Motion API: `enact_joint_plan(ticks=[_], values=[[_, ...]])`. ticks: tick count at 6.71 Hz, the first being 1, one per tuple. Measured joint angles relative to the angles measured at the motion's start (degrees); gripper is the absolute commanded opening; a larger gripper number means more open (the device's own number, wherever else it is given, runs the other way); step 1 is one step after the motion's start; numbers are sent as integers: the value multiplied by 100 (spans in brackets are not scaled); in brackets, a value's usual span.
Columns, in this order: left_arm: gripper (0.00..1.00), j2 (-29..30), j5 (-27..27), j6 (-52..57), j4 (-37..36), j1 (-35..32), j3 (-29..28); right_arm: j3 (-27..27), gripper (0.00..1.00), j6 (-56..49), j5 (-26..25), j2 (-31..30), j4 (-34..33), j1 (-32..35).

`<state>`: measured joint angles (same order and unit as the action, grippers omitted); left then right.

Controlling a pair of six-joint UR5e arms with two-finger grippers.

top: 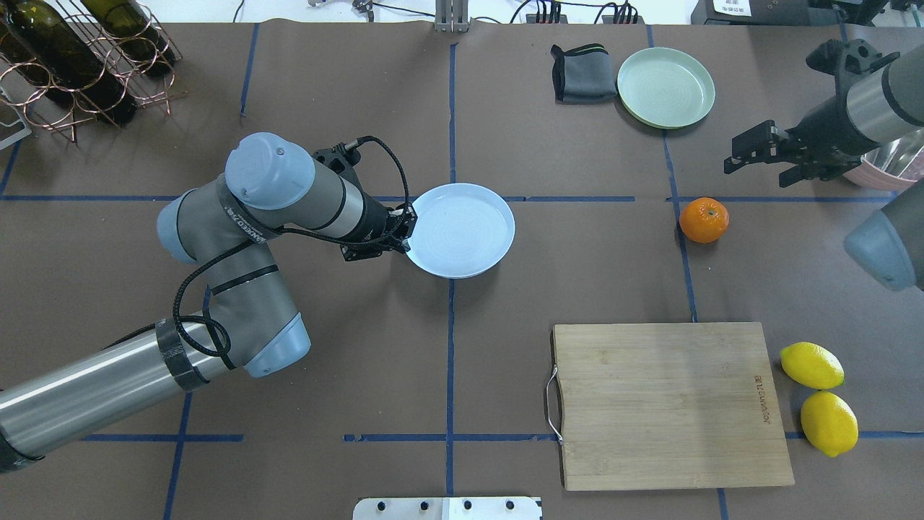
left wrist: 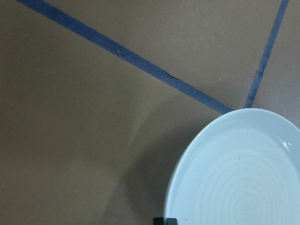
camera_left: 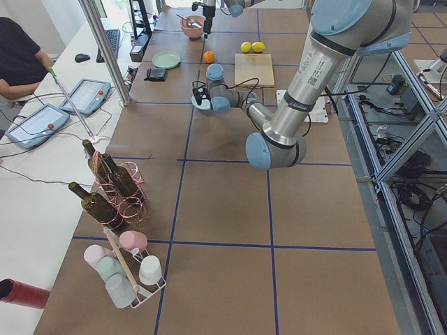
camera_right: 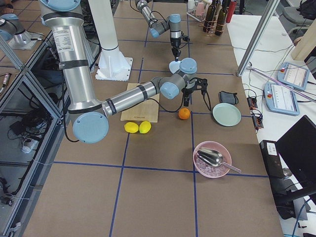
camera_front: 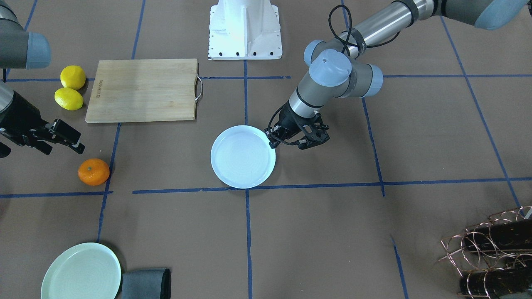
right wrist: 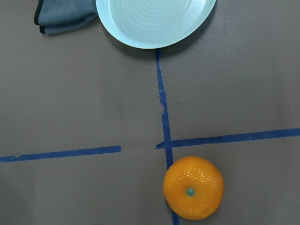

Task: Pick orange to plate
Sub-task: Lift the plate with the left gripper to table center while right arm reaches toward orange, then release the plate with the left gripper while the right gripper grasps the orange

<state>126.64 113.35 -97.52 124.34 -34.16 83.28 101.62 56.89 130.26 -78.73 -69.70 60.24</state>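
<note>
Your right gripper (top: 754,165) hangs at the overhead view's upper right, fingers apart and empty, angled down toward the orange (top: 704,220). The fruit sits on a blue tape line just below and left of the gripper, well apart from the plate (top: 462,230) at frame centre. Expect the orange to be light and firm with a slight give, its skin dimpled, and apt to roll. Take it from above, across its widest girth. Your left gripper (top: 404,225) comes in from the lower left, elbow folded, tips at the plate's left rim; they pinch it.
</note>
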Motion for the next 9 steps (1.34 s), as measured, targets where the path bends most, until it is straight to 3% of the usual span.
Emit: enact_joint_plan(ticks=[2, 5, 9], values=[[100, -75, -17, 386, -8, -33, 49, -33, 100, 14, -127, 21, 1, -153], [100, -331, 51, 736, -44, -419, 462, -255, 100, -118, -822, 24, 1, -659], [100, -635, 168, 1020, -67, -668, 770, -1013, 100, -693, -1110, 363, 9, -802]])
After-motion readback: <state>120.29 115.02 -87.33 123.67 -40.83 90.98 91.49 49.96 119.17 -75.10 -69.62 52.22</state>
